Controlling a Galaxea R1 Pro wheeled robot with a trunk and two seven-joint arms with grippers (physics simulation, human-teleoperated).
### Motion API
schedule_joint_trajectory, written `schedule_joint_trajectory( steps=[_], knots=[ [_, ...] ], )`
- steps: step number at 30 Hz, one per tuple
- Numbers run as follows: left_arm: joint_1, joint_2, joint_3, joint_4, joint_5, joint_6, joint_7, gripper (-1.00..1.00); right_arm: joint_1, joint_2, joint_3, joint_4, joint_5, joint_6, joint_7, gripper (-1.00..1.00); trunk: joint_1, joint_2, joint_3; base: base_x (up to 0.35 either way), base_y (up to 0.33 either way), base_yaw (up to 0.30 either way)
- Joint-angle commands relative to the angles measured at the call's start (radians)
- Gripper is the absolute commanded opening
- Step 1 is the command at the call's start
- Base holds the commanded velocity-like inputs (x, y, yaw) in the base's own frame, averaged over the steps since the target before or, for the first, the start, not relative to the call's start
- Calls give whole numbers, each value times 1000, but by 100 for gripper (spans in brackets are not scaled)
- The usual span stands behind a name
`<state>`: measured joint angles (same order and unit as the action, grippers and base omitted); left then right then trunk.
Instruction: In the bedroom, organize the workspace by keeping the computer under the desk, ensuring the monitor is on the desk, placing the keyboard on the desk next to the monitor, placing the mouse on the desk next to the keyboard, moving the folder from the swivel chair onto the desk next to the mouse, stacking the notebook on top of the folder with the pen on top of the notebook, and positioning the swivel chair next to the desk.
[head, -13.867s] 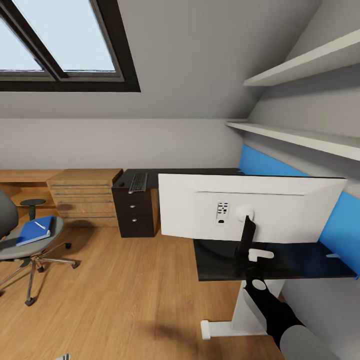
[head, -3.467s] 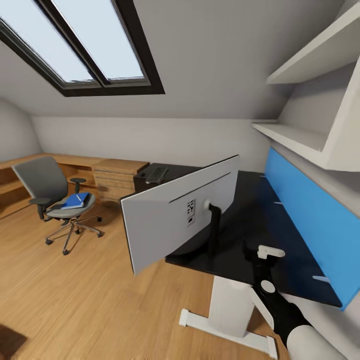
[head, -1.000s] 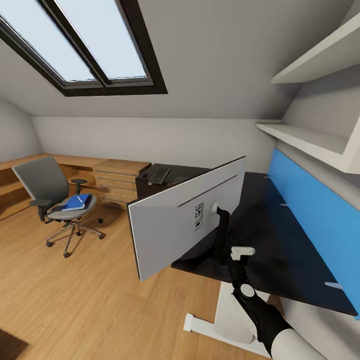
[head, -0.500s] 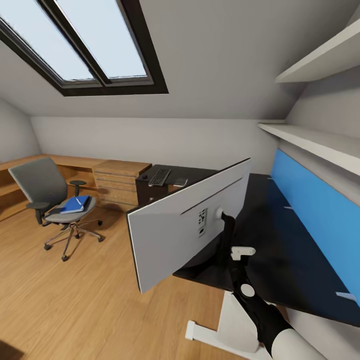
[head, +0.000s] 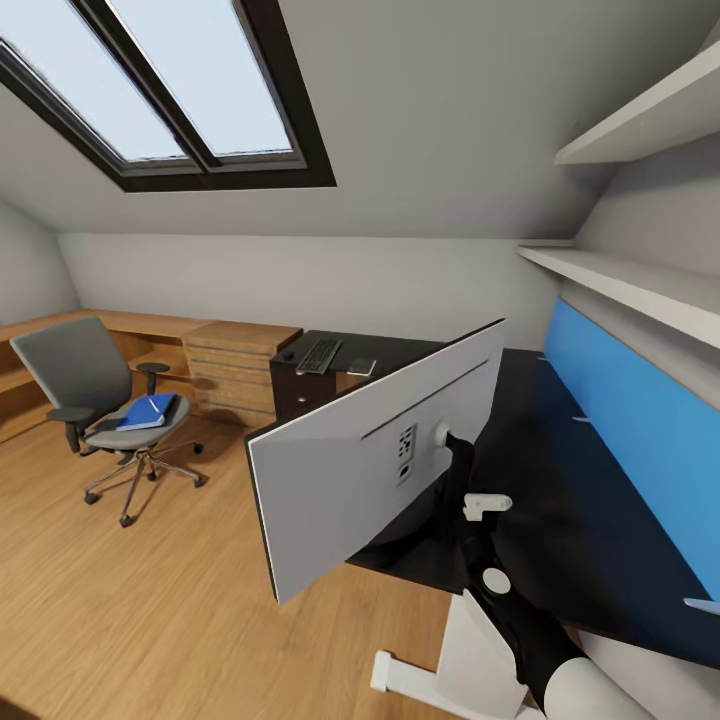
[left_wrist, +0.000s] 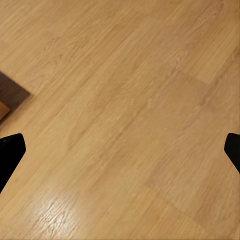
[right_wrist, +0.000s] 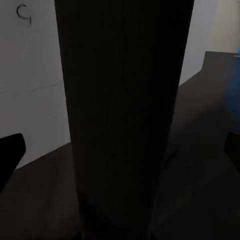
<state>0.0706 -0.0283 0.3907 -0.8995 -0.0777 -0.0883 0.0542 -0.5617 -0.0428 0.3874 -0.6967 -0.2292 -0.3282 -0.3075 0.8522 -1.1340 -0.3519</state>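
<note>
The monitor (head: 375, 465) stood at the centre of the head frame on the near end of the desk (head: 570, 520), its pale grey back turned to the camera and the panel angled down toward lower left. Its black stand (head: 455, 480) rose just right of centre. The right gripper (head: 478, 520) sat right in front of that stand in the lower middle of the frame; in the right wrist view the stand (right_wrist: 122, 115) ran as a broad dark column between the two black fingertips (right_wrist: 10, 155) at the frame edges, jaws spread wide with visible gap on both sides (not pinching it as far as could be seen).

The left gripper (left_wrist: 120, 155) was spread wide too, fingertips (left_wrist: 10, 157) at opposite edges of the left wrist frame, over bare wooden floor (left_wrist: 125, 100).

Far end of the desk, upper centre of the head frame: the keyboard (head: 319, 354) lay flat, with a small dark flat item (head: 361, 366) just beside it to the right (too small to name). Black drawers (head: 290, 395) sat below.

At left middle, well apart from the desk, the swivel chair (head: 95, 400) stood on the floor with the folder (head: 148, 411) on its seat and the pen (head: 153, 406) lying on top. A wooden cabinet (head: 238, 368) stood between chair and desk. A blue wall panel (head: 630, 440) ran along the right.
</note>
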Motion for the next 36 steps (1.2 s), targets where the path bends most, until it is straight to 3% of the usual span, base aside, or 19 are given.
schedule_joint_trajectory(
  steps=[1, 3, 4, 36],
  knots=[
    [0, -1, 2, -1, -8, -2, 3, 100, -1, -2, 8, 5, -10, -5, -7, 100, 0, -1, -1, 4, 0, 0],
    [0, -1, 2, -1, -8, -2, 3, 100, -1, -2, 8, 9, -10, -4, -8, 100, 0, -1, -1, 3, 0, 0],
    [0, -1, 2, -1, -8, -2, 3, 100, -1, -2, 8, 11, -10, -3, -8, -100, 0, -1, -1, 2, 0, 0],
    [0, -2, 0, 1, -8, -1, 0, 100, -1, -5, 9, 17, -9, -6, -8, -100, 0, -1, -1, 0, 0, 0]
  ],
)
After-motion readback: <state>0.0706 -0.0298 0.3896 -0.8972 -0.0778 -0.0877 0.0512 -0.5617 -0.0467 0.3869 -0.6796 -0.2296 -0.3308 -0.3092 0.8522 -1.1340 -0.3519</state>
